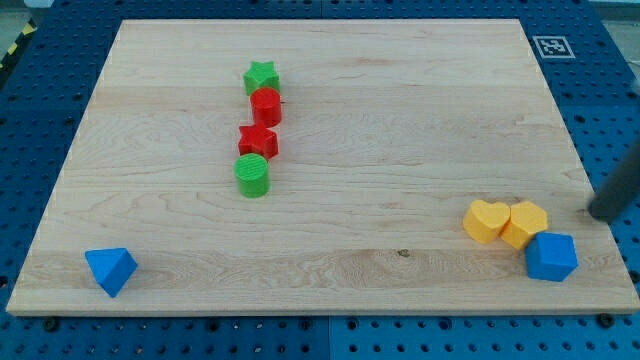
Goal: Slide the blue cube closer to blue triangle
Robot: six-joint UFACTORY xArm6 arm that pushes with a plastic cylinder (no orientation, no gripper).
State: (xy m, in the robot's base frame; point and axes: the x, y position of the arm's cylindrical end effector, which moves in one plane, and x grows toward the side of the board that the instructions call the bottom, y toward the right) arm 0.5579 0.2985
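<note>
In the camera view, the blue cube (551,257) sits near the worktop's (330,100) bottom right corner, touching or all but touching the yellow hexagonal block (525,222) just above it and to its left, which in turn presses against the yellow heart (487,221). The blue triangle (110,270) lies far off at the bottom left corner, well apart from everything else. My tip (604,212) stands at the view's right edge, just off the board's right side, above and to the right of the blue cube and not touching it. There are no fingers on this rig to be open or closed, only the rod (so nothing is being held).

The step in hand, as I judge it, is getting behind the cube for a leftward push. To do it well, my tip should come down to the cube's right face, level with its middle, and then drive straight toward the view's left along the bottom strip of the board. A contact too high on that face would likely turn the cube into the yellow pair; whether the cube's upper corner actually touches the hexagonal block is hard to tell here, so a slightly low line looks safer.

The column of green star (261,76), two red blocks (266,105) (258,140) and green cylinder (252,174) stands well above that path and should not interfere.
</note>
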